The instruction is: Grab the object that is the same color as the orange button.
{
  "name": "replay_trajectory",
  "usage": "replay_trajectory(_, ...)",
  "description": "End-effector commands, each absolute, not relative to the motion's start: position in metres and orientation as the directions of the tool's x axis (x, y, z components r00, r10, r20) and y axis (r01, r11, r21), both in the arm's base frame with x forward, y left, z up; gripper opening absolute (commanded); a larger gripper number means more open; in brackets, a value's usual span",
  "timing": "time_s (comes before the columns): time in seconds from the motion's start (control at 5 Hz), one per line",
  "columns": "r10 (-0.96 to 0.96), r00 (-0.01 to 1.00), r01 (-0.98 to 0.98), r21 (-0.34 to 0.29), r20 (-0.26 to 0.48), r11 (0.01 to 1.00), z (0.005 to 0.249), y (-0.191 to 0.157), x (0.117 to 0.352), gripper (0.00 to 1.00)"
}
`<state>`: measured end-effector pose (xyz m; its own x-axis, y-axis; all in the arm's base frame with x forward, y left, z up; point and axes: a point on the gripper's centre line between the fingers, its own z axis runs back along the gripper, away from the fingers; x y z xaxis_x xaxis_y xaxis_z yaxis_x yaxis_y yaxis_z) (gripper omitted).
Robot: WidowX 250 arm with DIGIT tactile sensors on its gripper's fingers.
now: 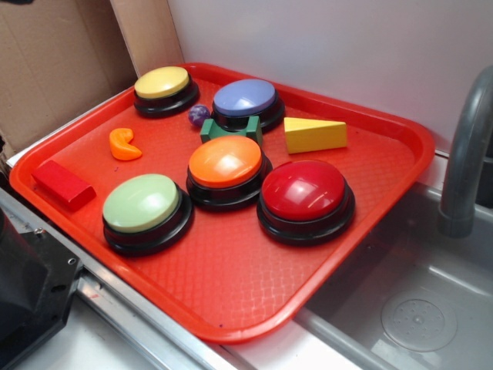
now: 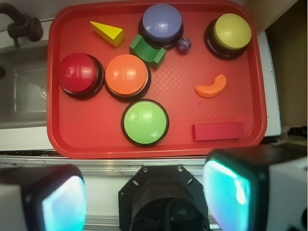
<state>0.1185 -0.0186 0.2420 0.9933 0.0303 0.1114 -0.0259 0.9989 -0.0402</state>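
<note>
- In the wrist view, the gripper [image 2: 144,192] is filling the bottom of the frame, its two fingers standing wide apart with nothing between them.
- One finger [image 2: 45,199] is showing at the lower left of that view, the other finger [image 2: 250,190] at the lower right; both pads are glowing pale cyan.
- The robot's black base is showing beyond, between the fingers, at the bottom centre.
- In the exterior view, a dark part of the robot [image 1: 27,293] is sitting at the lower left edge; which part it is cannot be told.
</note>
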Motion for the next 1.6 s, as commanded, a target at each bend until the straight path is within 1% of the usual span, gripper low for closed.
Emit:
replay_trajectory(0.0,0.030,0.993,-0.026,-0.040,0.111,0.999,0.242,-0.019,0.118,1.00)
replay_trajectory(0.2,0.171,0.981,-0.162,-0.092,0.096,0.982,0.225,0.001,0.124,1.00)
replay_trajectory(0.4,0.353,0.932,-0.349,-0.058,0.086,0.935,0.197,0.015,0.127,1.00)
replay_trajectory(0.6,0.490,0.866,-0.491,-0.018,0.102,0.871,0.177,0.029,0.133,1.00)
replay_trajectory(0.8,0.664,0.727,-0.668,-0.041,0.172,0.743,0.150,0.048,0.145,1.00)
replay_trajectory(1.0,0.770,0.601,-0.786,-0.019,0.213,0.618,0.126,0.060,0.156,1.00)
replay_trajectory(1.2,0.807,0.545,-0.826,-0.020,0.229,0.564,0.106,0.071,0.168,1.00)
replay_trajectory(1.4,0.830,0.500,-0.860,0.033,0.246,0.509,0.091,0.083,0.176,1.00)
